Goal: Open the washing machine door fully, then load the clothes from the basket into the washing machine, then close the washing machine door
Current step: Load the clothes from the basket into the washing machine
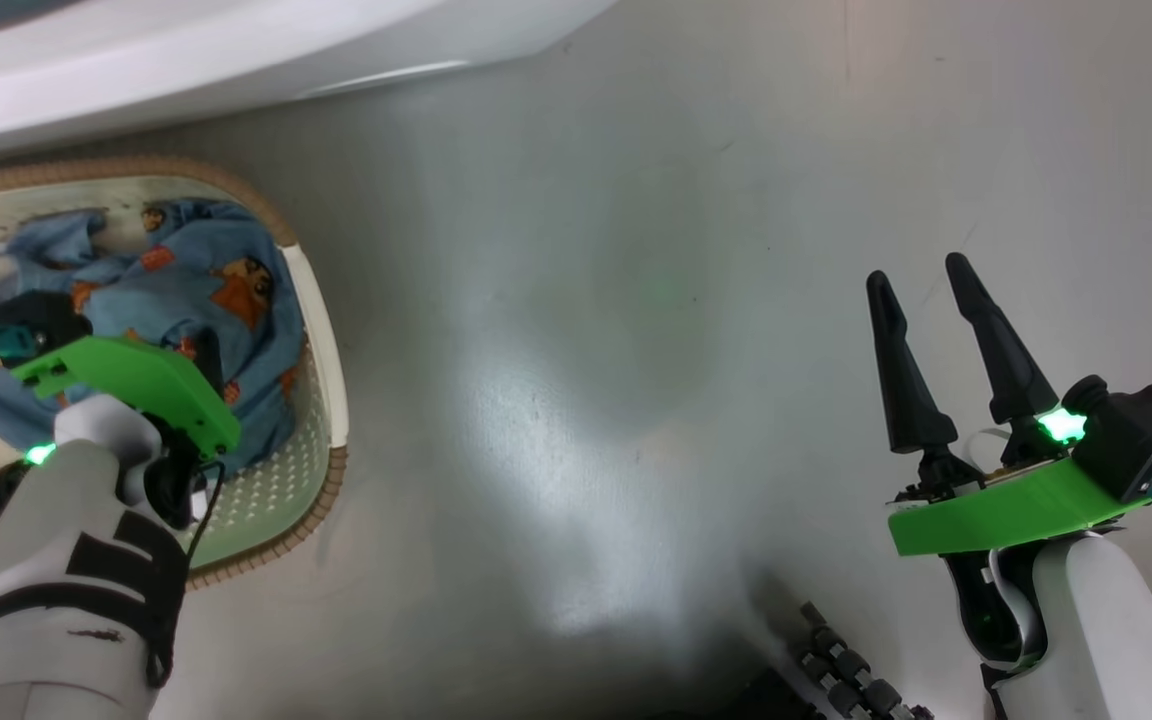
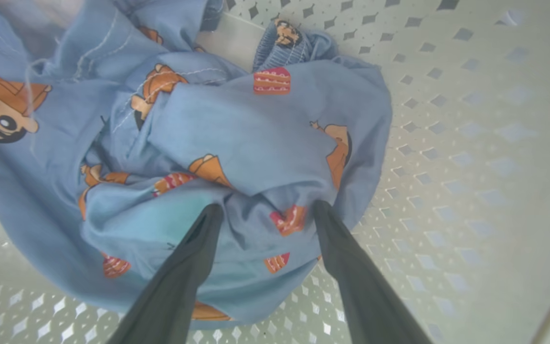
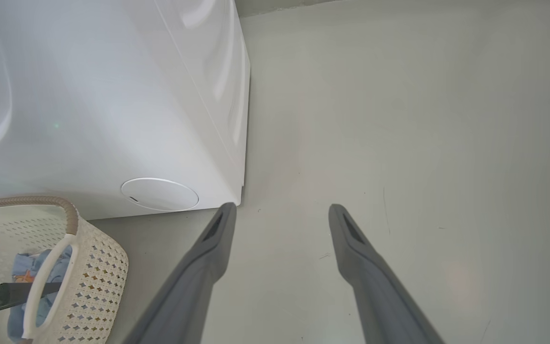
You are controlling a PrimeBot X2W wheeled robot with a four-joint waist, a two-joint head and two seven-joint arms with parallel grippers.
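Observation:
The cream perforated basket (image 1: 321, 300) with its brown rim stands on the floor at the left, just below the white washing machine (image 1: 186, 60). Light-blue clothes (image 1: 196, 260) with orange cartoon prints lie crumpled inside it. My left arm reaches down into the basket. In the left wrist view my left gripper (image 2: 266, 210) is open, its tips above the clothes (image 2: 237, 134), next to the basket wall (image 2: 447, 143). My right gripper (image 1: 921, 275) hangs open over bare floor at the right, holding nothing. The washing machine door is partly in view.
Grey floor (image 1: 586, 300) stretches between the basket and my right arm. The washing machine (image 3: 89, 95) has a round cover (image 3: 159, 194) low on its front, beside the basket (image 3: 98, 267). Part of my wheeled base (image 1: 846, 670) shows at the bottom edge.

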